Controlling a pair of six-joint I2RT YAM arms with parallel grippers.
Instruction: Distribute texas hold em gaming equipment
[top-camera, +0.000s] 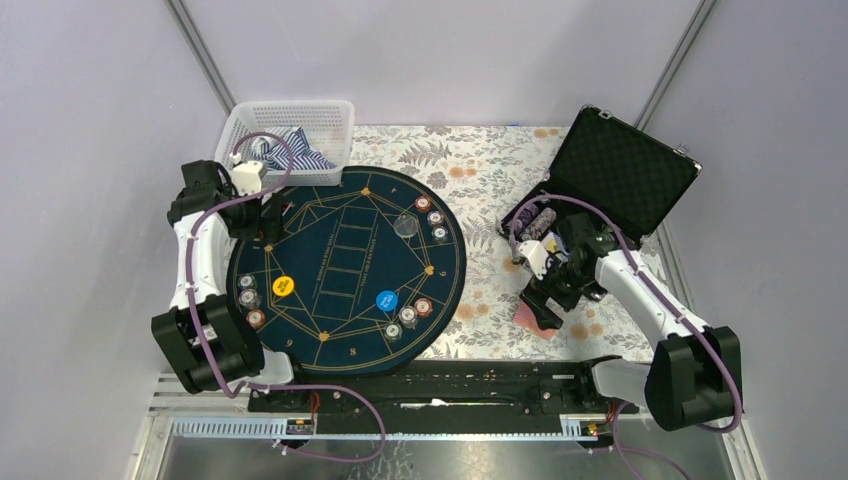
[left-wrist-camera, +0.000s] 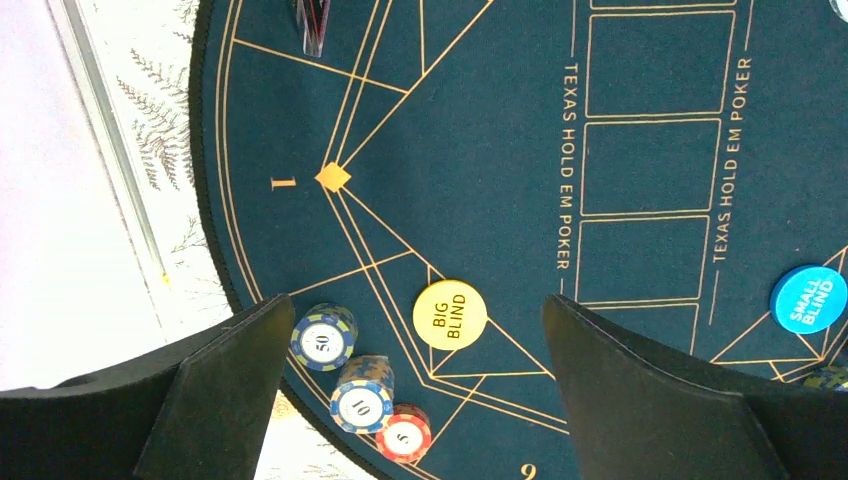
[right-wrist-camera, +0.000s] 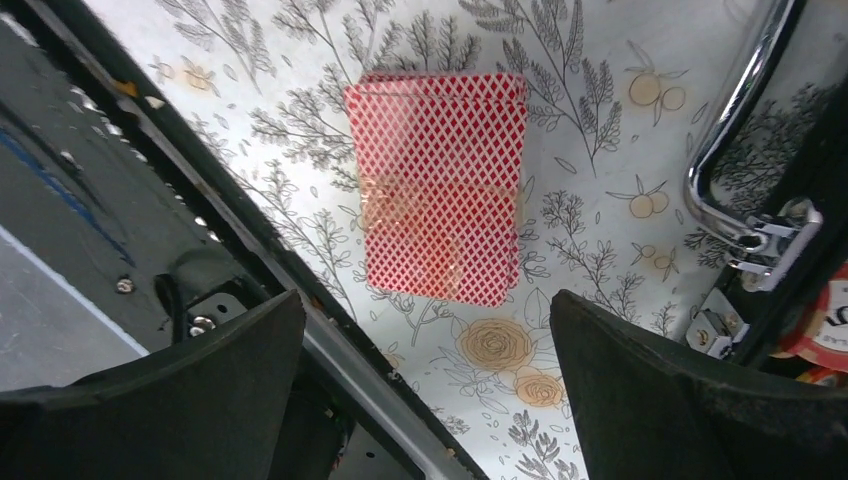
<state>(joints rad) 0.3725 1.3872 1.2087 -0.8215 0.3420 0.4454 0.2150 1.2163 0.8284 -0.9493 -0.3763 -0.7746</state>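
Note:
On the dark blue mat lie a yellow "big blind" disc, a blue "small blind" disc and a clear disc. Three chip stacks stand at the mat's left rim; more stand at the upper right and lower right. My left gripper hangs open above the left rim, holding nothing. A red-backed card pack lies flat on the floral cloth. My right gripper hovers open just short of it.
The open black case stands at the back right with chips inside; its chrome handle is close to my right fingers. A white basket with cloth sits behind the mat. The table's metal front rail runs under the right gripper.

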